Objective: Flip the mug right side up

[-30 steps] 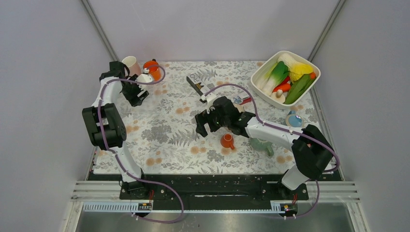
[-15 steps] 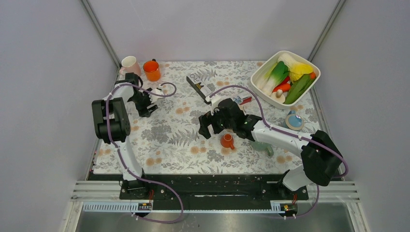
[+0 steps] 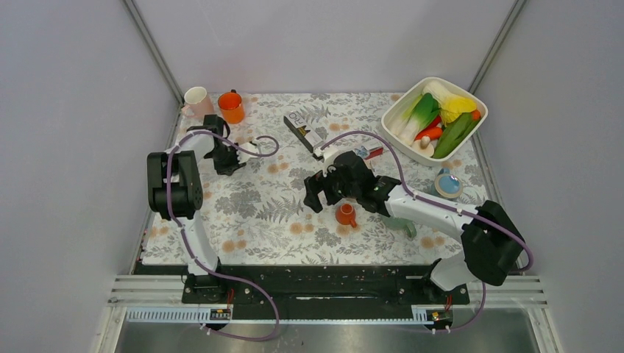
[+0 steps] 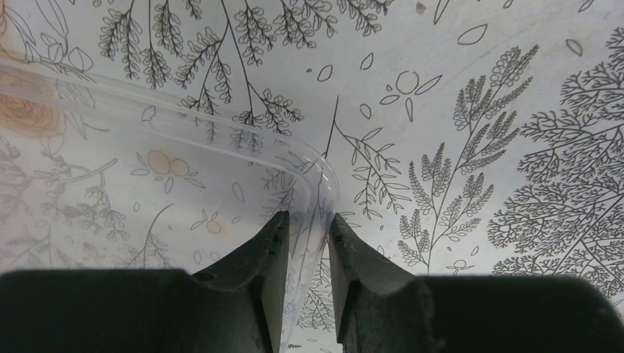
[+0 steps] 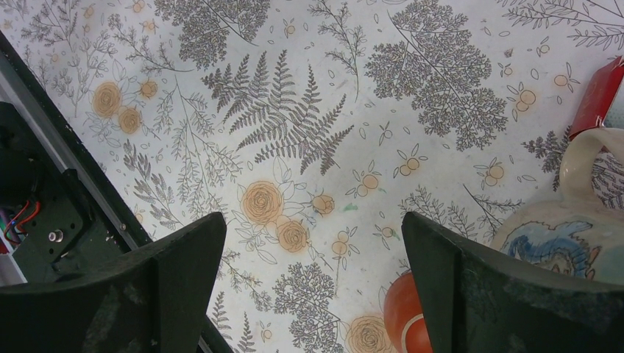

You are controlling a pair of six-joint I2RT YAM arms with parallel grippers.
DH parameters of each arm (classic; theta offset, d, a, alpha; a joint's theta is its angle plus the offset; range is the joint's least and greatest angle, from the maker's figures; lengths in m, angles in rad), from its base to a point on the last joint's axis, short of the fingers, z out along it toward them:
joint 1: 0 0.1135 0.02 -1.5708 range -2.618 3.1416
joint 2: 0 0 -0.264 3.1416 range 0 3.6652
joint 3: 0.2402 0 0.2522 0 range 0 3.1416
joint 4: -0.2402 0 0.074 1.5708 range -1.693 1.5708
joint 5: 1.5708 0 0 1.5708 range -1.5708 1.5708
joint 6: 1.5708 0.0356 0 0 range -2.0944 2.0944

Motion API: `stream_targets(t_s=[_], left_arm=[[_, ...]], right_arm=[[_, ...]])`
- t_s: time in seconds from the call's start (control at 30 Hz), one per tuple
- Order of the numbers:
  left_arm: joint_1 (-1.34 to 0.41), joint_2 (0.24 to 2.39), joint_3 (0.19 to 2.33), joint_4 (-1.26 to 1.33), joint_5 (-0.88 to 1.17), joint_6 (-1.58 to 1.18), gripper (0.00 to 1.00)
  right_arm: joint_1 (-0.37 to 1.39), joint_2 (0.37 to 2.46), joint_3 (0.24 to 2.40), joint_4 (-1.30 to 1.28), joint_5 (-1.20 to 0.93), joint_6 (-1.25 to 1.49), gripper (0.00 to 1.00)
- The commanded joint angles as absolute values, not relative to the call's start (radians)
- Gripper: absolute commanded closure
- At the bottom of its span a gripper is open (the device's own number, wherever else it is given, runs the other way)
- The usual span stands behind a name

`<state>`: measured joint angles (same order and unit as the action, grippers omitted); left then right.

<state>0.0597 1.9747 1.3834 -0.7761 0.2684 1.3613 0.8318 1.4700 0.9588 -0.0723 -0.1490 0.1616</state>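
Between the fingers of the left tool (image 4: 307, 222) only a narrow slit stays open. The rounded corner of a clear plastic tray (image 4: 184, 126) shows through the slit, and I cannot tell whether the fingers pinch it or merely hang over it. That tool sits over the flowered surface (image 3: 257, 213) at the far left. A little farther off, in the far left corner, the orange mug (image 3: 231, 107) stands mouth up and free of any grip, just beside a pale pink mug (image 3: 196, 98).

The right tool (image 5: 313, 222) is spread as wide as it goes and holds nothing. It hangs over the middle of the surface. A small orange cup (image 3: 344, 214) stands just near of it, and a painted jug (image 5: 566, 228) with a handle is to the right of that cup.

At the far right a white dish (image 3: 401, 101) holds a heap of vegetables in green, yellow, red, white and orange.

A second ago the left tool was up at the orange mug in the corner, fingers wide. It has since drawn back toward the near right and its fingers have closed up. The right arm has barely shifted.

A dark and white box (image 3: 302, 126) lies at the far middle; its lettering is too small to read.
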Motion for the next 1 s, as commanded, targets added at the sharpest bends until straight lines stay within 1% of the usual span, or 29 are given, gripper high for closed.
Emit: stream_targets(t_s=[0.0, 0.8, 0.9, 0.97], left_arm=[[0.045, 1.938, 1.325, -0.822, 0.292, 1.349, 0.73], [-0.139, 1.612, 0.925, -0.834, 0.344, 1.268, 0.73], [-0.155, 1.582, 0.885, -0.845, 0.349, 1.255, 0.71], [-0.162, 1.561, 0.865, -0.845, 0.347, 1.253, 0.67]], right_arm=[[0.825, 1.409, 0.937, -0.041, -0.137, 0.158, 0.01], [0.825, 1.218, 0.796, -0.042, -0.089, 0.178, 0.00], [0.825, 1.200, 0.780, -0.041, -0.086, 0.185, 0.00], [0.825, 1.190, 0.773, -0.041, -0.086, 0.188, 0.01]])
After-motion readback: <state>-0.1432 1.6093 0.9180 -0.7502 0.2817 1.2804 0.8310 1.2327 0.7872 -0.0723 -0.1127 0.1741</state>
